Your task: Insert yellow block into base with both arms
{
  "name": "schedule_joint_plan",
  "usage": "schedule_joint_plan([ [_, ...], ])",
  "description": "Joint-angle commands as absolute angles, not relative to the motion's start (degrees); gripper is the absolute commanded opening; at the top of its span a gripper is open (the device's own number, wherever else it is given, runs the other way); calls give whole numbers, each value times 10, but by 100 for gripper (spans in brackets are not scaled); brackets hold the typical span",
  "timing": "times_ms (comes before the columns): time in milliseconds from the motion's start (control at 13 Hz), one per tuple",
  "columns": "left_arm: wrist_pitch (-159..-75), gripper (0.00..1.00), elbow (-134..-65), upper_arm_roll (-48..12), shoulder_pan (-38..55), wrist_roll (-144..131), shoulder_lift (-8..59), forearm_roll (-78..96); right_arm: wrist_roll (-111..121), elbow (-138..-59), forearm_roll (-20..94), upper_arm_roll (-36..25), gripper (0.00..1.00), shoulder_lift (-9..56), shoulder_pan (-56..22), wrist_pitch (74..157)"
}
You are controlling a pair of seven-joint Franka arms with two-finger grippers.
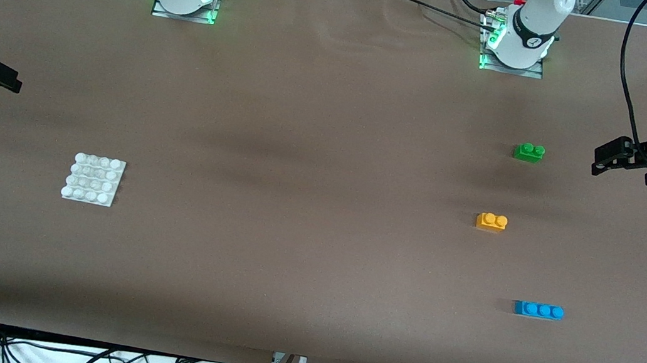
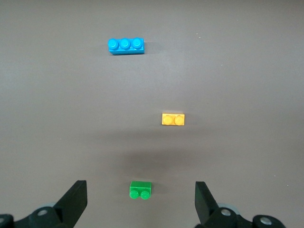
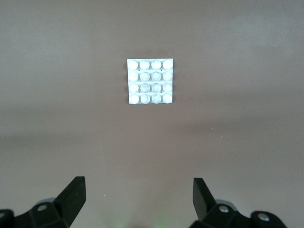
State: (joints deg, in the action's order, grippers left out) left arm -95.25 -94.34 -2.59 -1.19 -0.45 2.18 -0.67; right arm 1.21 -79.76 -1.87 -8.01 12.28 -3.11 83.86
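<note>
A: Where is the left claw (image 2: 141, 202)?
B: Up over the surface (image 1: 304, 141) at the left arm's end, fingers spread wide, nothing in them. The right claw (image 3: 137, 199) hangs over the right arm's end, also wide open and empty.
A: And the yellow block (image 1: 491, 221)?
B: On the surface toward the left arm's end, between 2 other bricks: the green brick (image 1: 529, 152) farther from the front camera, the blue brick (image 1: 538, 310) nearer to it. All 3 lie well apart.
A: The base (image 1: 93, 179)?
B: Flat on the surface toward the right arm's end, well apart from the bricks, its studs bare
</note>
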Motion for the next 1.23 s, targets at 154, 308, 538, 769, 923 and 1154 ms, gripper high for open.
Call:
schedule_joint_plan([
  [154,-945,100,-934,-23,-7,-2,22,-17,18,-803,-24,-79,100,175,-15,859],
  [308,-945,100,-935,-23,-7,-2,22,-17,18,-810,-25,-79,100,219,-12,892],
  [538,-945,100,-934,-23,-7,-2,22,-17,18,-827,-26,-80,100,275,-6,959],
  [769,-945,100,-935,-23,-7,-2,22,-17,18,-895,-27,-83,100,306,-4,1074],
  [923,-945,100,-935,-23,-7,-2,22,-17,18,-926,-27,-83,100,322,-5,1135],
  [1154,-945,100,-934,-23,-7,-2,22,-17,18,-951,-27,-83,100,346,-5,1195],
])
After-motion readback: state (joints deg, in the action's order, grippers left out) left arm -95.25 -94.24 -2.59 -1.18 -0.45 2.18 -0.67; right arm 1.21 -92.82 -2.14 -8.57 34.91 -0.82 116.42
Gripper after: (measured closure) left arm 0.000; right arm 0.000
